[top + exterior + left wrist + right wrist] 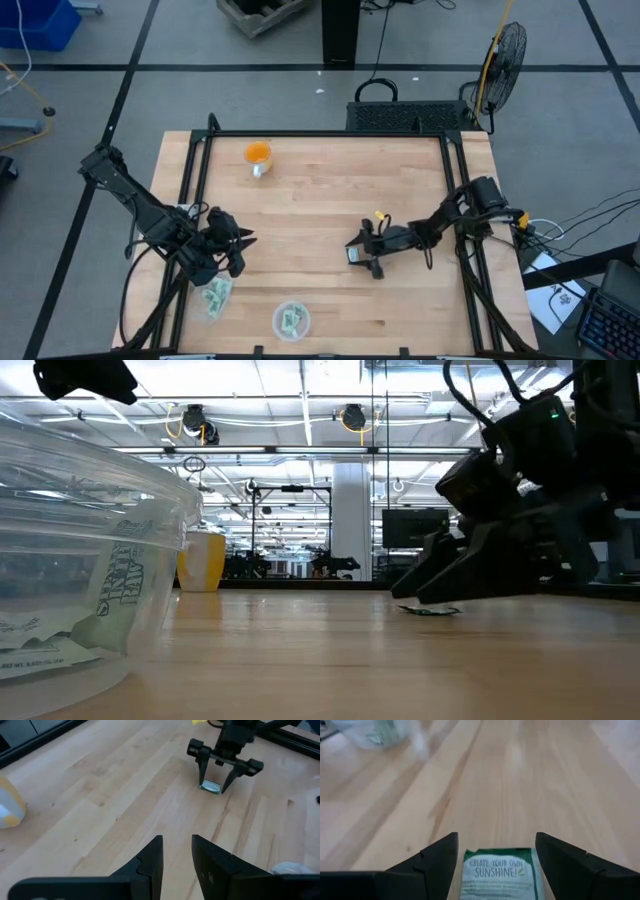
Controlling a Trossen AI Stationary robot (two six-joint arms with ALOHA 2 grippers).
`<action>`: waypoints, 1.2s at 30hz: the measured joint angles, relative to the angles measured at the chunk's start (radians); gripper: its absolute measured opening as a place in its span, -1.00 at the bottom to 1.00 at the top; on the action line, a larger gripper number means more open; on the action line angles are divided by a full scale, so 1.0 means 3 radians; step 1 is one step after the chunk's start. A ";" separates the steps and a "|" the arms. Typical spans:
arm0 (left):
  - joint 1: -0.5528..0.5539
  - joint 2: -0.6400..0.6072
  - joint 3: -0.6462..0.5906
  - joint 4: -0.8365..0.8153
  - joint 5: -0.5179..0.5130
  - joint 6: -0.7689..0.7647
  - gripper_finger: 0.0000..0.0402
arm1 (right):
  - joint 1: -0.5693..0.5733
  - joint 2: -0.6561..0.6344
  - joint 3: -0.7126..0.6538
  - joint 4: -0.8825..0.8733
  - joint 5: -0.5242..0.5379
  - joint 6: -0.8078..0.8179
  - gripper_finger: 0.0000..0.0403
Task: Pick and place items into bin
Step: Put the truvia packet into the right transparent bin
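Lower left, left gripper (238, 250) waits with jaws partly open, empty, near a clear container of packets (217, 294). Centre-right, right gripper (357, 252) straddles a flat packet (498, 872) on the tabletop (320, 190), jaws wide; closing could skid it away

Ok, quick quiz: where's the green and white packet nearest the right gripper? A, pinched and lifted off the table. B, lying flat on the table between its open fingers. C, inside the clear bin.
B: the packet lies flat on the wood between the spread fingers of the right gripper, not yet gripped.
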 joint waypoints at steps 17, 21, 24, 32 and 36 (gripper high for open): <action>-0.0001 0.0000 -0.0001 0.0000 -0.0001 -0.0044 -0.47 | -0.0144 0.0485 0.0044 0.0264 0.0102 0.0133 0.22; -0.0001 0.0000 0.0000 0.0000 -0.0001 -0.0043 -0.47 | -0.0145 0.0490 0.0044 0.0316 0.0108 0.0133 0.08; 0.0001 0.0000 0.0000 0.0000 -0.0001 -0.0043 -0.47 | -0.0145 0.0494 0.0043 0.0338 0.0110 0.0140 -0.05; 0.0000 0.0000 0.0000 0.0000 -0.0001 -0.0042 -0.47 | -0.0155 0.0509 0.0040 0.0645 -0.0090 0.0166 -0.19; 0.0000 0.0000 0.0000 -0.0001 -0.0001 -0.0038 -0.47 | -0.0141 0.0512 0.0170 0.0727 -0.0260 0.0168 -0.19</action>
